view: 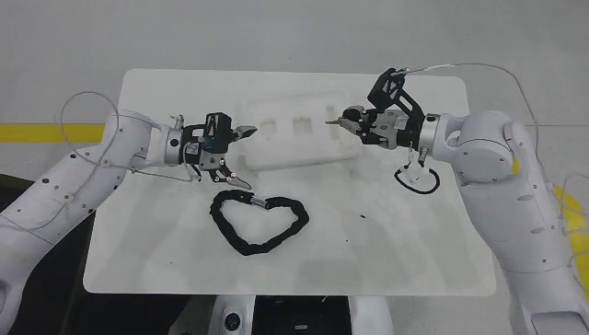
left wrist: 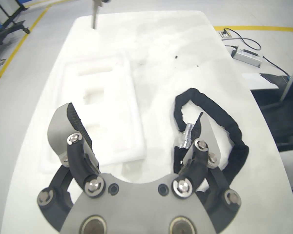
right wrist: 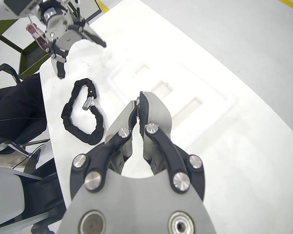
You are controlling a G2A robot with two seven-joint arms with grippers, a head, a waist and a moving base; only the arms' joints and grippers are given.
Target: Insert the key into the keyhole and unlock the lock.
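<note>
Top view: the right gripper (view: 343,123) is closed on the key (view: 330,123), whose blade points toward the left gripper (left wrist: 135,113). The left gripper is spread open and holds nothing. The lock (view: 258,220) lies loose on the table (view: 138,243), its cylinder (left wrist: 186,137) well below the left fingers.

Risks:
- With the lock unheld, key pressure would probably push the cylinder aside.
- The key may pivot in its pinch and miss the keyhole.

The tray (view: 304,155) has three recesses. They appear empty, save a tiny mark in the middle one.
</note>
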